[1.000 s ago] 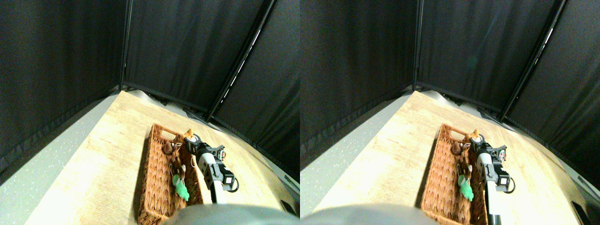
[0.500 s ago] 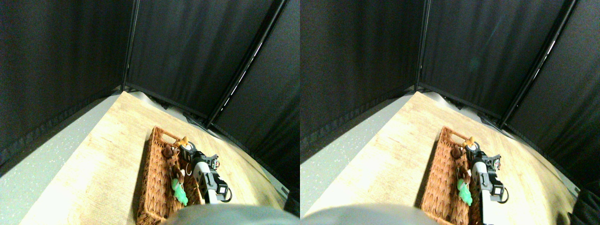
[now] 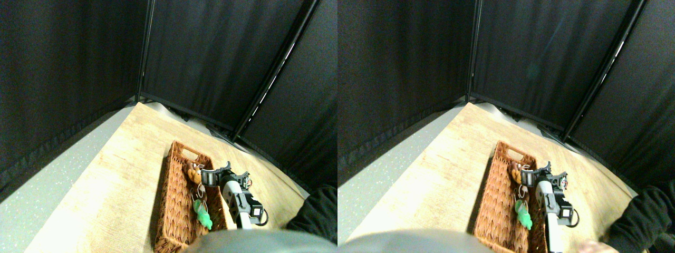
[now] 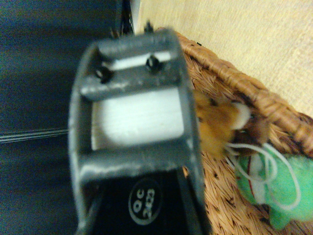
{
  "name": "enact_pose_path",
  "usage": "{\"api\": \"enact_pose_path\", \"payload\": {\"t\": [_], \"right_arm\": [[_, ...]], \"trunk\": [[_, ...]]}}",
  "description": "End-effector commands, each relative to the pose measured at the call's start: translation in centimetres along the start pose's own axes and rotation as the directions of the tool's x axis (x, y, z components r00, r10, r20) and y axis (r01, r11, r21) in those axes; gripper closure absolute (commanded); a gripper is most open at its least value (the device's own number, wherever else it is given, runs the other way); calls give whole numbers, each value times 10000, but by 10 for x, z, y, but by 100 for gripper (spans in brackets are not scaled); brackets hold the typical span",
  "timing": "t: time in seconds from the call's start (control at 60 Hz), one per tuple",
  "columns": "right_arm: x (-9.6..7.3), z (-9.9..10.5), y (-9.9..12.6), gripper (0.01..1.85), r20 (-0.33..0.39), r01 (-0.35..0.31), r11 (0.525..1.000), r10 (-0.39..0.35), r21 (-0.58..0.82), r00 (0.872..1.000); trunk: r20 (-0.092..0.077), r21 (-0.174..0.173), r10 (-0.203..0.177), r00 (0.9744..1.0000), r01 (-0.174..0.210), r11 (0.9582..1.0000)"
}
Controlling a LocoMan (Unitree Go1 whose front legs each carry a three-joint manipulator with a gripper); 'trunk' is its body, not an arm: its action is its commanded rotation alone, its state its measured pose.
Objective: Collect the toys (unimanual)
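Partly hidden: orange toy [image 4: 215, 128] behind tool [image 3: 206, 177] frame, basket [image 3: 176, 211].

A long brown wicker basket [image 3: 176, 211] lies on a light wood-grain tabletop [image 3: 105, 195], its long axis running away from the camera. A cut-out handle slot is visible in its far end wall. Grey speckled floor [image 3: 47, 179] borders the tabletop's left edge. Black curtain panels [image 3: 211, 58] on dark poles enclose the area behind. A person's dark sleeve [image 3: 316, 211] enters at lower right.
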Motion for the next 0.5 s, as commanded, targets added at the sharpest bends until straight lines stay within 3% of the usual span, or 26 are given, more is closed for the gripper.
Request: {"api": "enact_pose_path", "payload": {"t": [0.017, 0.15, 0.283, 0.5], "right_arm": [[0, 13, 10, 90, 397, -704, 9975, 707, -76, 9967], [1, 33, 1, 104, 978, -906, 9958, 892, 103, 9912], [-6, 50, -7, 112, 1676, -626, 9952, 493, 749, 9846], [-37, 80, -29, 116, 2726, -631, 9933, 345, 967, 9615]], "trunk": [[-92, 192, -130, 9999, 131, 9997], [-226, 534, -419, 9989, 431, 9976], [-368, 816, -761, 9964, 788, 9935], [-770, 1369, -1434, 9867, 1529, 9787]]}}
